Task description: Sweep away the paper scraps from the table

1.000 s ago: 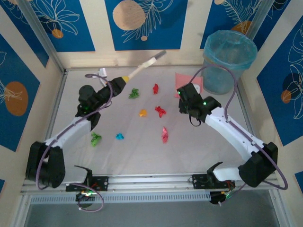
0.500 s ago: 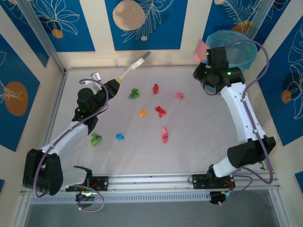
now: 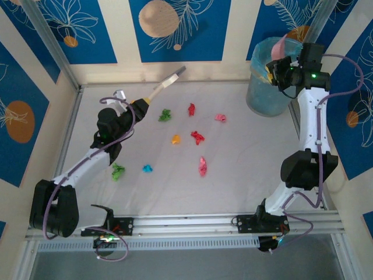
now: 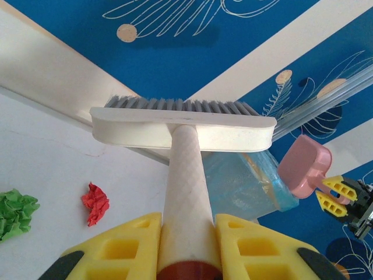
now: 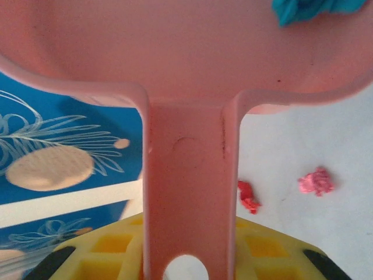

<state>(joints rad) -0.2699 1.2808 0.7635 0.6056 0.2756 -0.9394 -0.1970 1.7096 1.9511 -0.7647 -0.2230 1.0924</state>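
Right pincer (image 3: 273,67) risen over bin (image 3: 265,99) clamping dustpan (image 3: 280,44), left pincer (image 3: 147,101) gripping brush (image 3: 169,81), crumpled bright paper scraps (image 3: 198,137)

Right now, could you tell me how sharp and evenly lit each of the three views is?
Top external: soft, even light, no glare, the paper scraps crisp on the table. Left wrist: the brush is sharp, the bin behind it slightly soft. Right wrist: the dustpan, close to the lens, looks fairly sharp, and the scraps beyond it are slightly soft.
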